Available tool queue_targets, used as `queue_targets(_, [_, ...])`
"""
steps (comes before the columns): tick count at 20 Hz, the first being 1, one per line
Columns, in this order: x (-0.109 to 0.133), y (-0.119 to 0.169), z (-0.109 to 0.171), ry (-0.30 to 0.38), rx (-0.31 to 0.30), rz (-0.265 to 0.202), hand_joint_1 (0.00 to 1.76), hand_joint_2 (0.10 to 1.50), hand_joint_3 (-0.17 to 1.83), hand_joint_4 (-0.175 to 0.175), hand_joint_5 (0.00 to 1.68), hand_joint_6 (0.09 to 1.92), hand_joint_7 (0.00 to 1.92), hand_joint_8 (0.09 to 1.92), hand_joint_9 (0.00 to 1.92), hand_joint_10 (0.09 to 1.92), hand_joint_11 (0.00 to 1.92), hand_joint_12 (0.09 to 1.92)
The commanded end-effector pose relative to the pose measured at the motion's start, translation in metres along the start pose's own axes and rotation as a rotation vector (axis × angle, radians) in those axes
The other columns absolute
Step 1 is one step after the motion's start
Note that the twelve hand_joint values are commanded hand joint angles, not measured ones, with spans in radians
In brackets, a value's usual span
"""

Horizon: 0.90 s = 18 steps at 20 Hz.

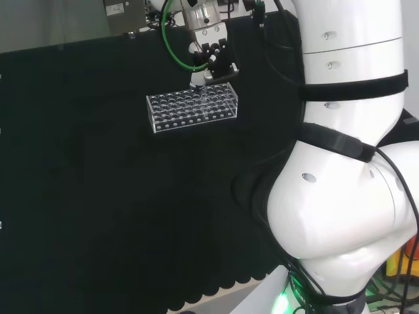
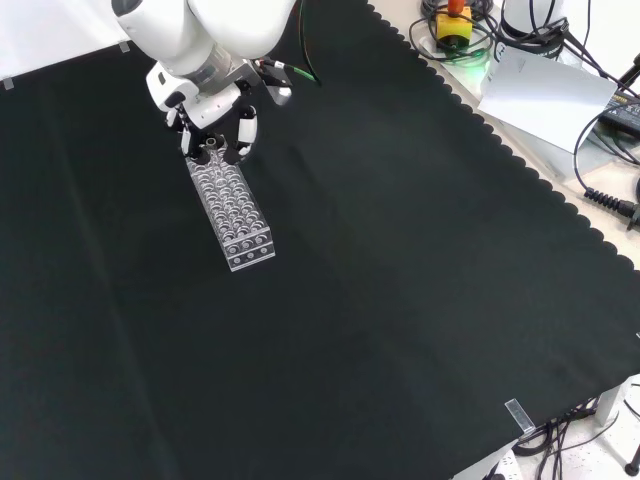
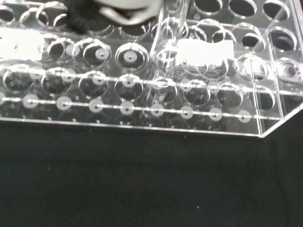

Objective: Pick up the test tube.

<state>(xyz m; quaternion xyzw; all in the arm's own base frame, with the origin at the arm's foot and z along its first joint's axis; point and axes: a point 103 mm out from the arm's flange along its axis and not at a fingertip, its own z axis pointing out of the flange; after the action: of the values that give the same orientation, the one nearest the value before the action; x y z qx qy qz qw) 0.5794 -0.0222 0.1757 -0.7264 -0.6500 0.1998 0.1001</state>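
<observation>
Hand (image 2: 215, 125) upper left of front view, fingers curled down over far end of clear tube rack (image 2: 234, 213); grasp unclear. Wrist view reveals test tube (image 3: 161, 56) upright in rack hole.

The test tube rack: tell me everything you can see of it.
The test tube rack is a long clear plastic block with rows of round holes through its top plate and matching dimples in the plate below. It lies flat on the black cloth. The hand hangs over its far end in the front view. In the wrist view a clear tube stands upright in one hole.
</observation>
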Motion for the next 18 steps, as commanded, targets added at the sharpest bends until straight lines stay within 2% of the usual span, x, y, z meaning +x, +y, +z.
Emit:
queue_targets(1, [-0.004,0.003,0.001,0.082,-0.132,0.073,1.17,0.89,0.28,-0.13,1.17,0.7,1.61,0.44,1.44,0.5,0.95,1.12])
queue_targets(3, [-0.006,0.005,-0.002,0.109,-0.157,0.092,1.2,0.85,0.32,-0.165,1.23,0.62,1.68,0.42,1.52,0.52,1.15,0.94])
queue_targets(5, [-0.008,0.007,-0.007,0.128,-0.166,0.098,1.21,0.8,0.38,-0.174,1.28,0.55,1.72,0.42,1.58,0.51,1.23,0.85])
queue_targets(14, [-0.015,0.004,-0.026,0.174,-0.178,0.102,1.22,0.74,0.48,-0.175,1.32,0.51,1.75,0.42,1.62,0.5,1.25,0.81])
queue_targets(18, [-0.019,0.002,-0.037,0.209,-0.141,0.101,1.22,0.72,0.51,-0.175,1.33,0.5,1.75,0.43,1.62,0.5,1.25,0.81])
